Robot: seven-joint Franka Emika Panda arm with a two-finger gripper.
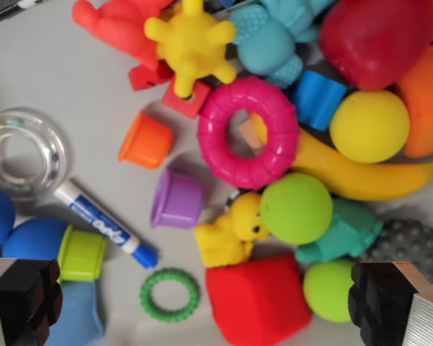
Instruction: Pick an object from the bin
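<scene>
Looking straight down from the wrist camera onto the grey bin floor [65,79]. Landmark: the pink ribbed rubber ring [248,132], lying flat near centre.

Gripper [209,306]: 2 black finger pads [27,299] visible at the bottom corners of the view, spread wide with nothing between them touching either pad; jaws released, holding nothing.

Positions relative to the pink ring:
- Above it, touching its rim: yellow spiky rubber ball [192,45], resting on a small red block [187,97].
- Up and to the view's left: red soft figure toy [119,25].
- Up and to the view's right: teal plush-like figure [274,40], dark red rounded toy [375,40].
- To the view's right: blue ribbed block [317,99], yellow smooth ball [369,126], yellow banana toy [361,176] running partly under the ring.
- To the view's left: orange plastic cup [146,140] on its side, apart from the ring.
- Below-left: purple plastic cup [177,198], near the ring.
- Directly below: yellow duck-like figure [231,231], green smooth ball [296,208], teal turtle toy [343,232].
- Further below, between the pads: red soft cube [258,299], small green knobbed ring [170,294].
- Far left: clear plastic ring with beads [25,153], blue-capped dry-erase marker [105,223], lime cup [81,254].

No object picked yet; all items rest in the bin.
</scene>
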